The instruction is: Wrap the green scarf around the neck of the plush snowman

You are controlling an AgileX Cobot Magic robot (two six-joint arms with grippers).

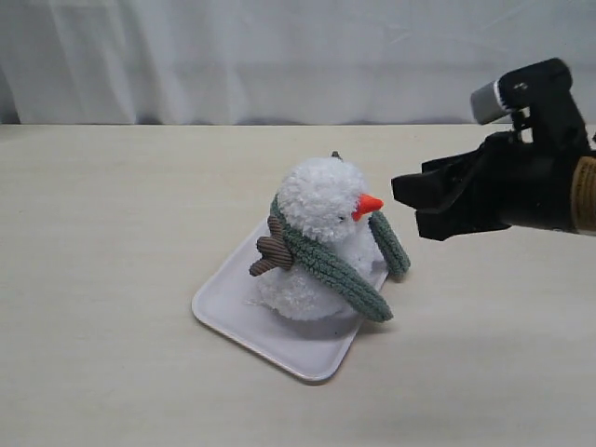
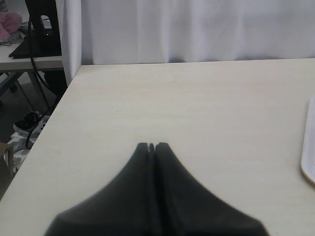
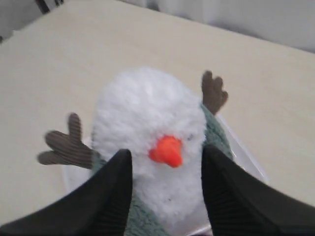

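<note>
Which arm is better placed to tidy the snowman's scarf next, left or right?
Probably the right arm: its open jaws hover just in front of the snowman, near the green scarf. The left jaws are shut over bare table.

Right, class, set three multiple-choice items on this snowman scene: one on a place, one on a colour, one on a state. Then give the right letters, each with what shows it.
1. Where does the plush snowman stand?
A. on a chair
B. on the white tray
C. on a shelf

2. What colour is its nose?
A. orange
B. blue
C. black

3. In what state is the right gripper?
A. open, holding nothing
B. shut on the nose
C. shut tight on nothing

Answers:
1 B, since the tray's rim shows all round the snowman's base in the exterior view.
2 A, since the cone is bright orange in both views that show it.
3 A, since the right wrist view shows its jaws apart on either side of the face, with nothing between them.
</note>
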